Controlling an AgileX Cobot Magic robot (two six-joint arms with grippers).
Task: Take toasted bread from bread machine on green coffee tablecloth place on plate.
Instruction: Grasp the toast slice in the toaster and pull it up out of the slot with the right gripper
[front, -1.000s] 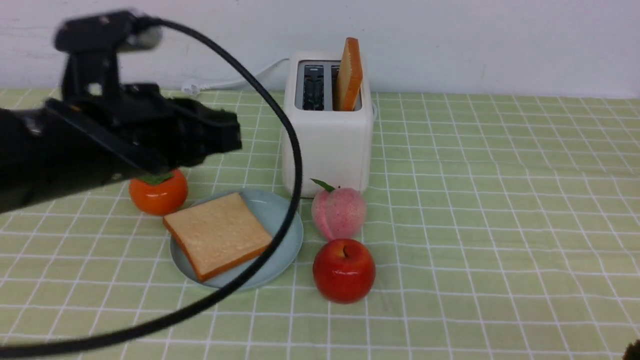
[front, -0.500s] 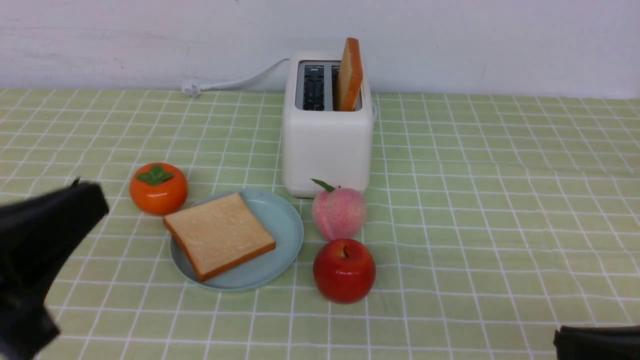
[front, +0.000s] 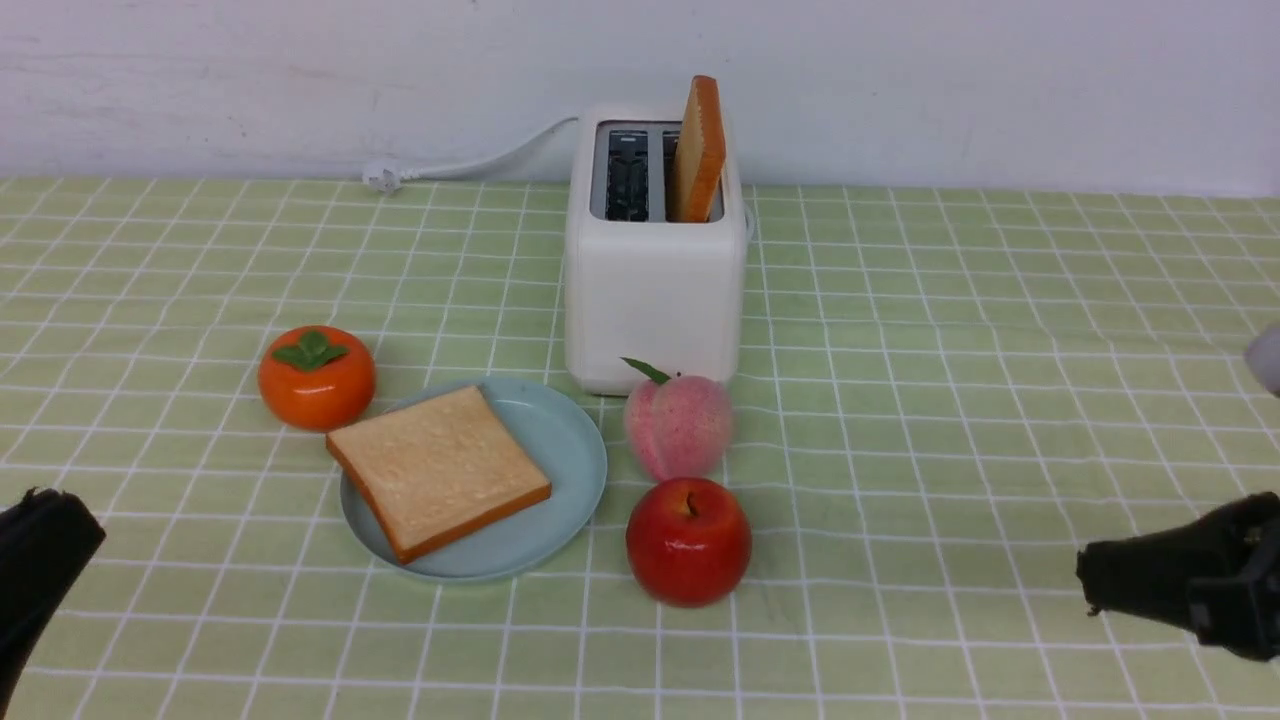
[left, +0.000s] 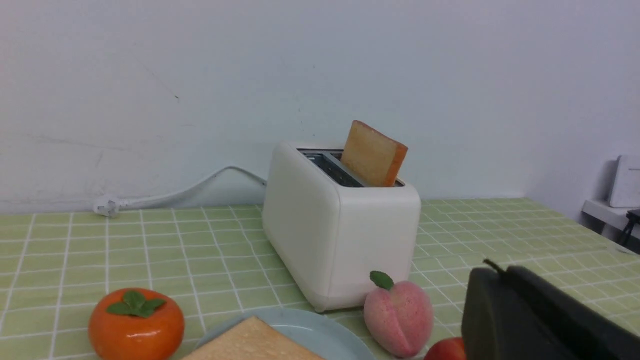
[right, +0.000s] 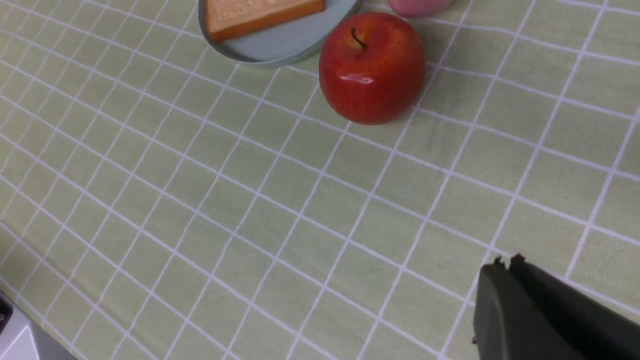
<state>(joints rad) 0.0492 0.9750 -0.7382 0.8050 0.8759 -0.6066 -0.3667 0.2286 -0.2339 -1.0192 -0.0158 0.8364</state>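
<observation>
The white bread machine (front: 655, 270) stands at the back middle of the green coffee tablecloth (front: 950, 380). One slice of toasted bread (front: 698, 150) sticks up from its right slot; the left slot is bare. Another toasted bread slice (front: 438, 470) lies flat on the light-blue plate (front: 570, 450) in front of the machine. My left gripper (front: 60, 525) is at the near left edge, shut and empty. At the near right, my right gripper (front: 1090, 575) is well above the cloth, shut with nothing in it. The left wrist view shows the bread machine (left: 345, 230) and its slice (left: 374, 160).
An orange persimmon (front: 316, 378) sits left of the plate. A pink peach (front: 677, 425) and a red apple (front: 688, 540) lie to the right of the plate, in front of the bread machine. A white power cord (front: 460, 165) runs along the back wall.
My left arm has pulled back from above the plate to the near left corner. My right gripper has come into view at the near right and moved down and inward.
</observation>
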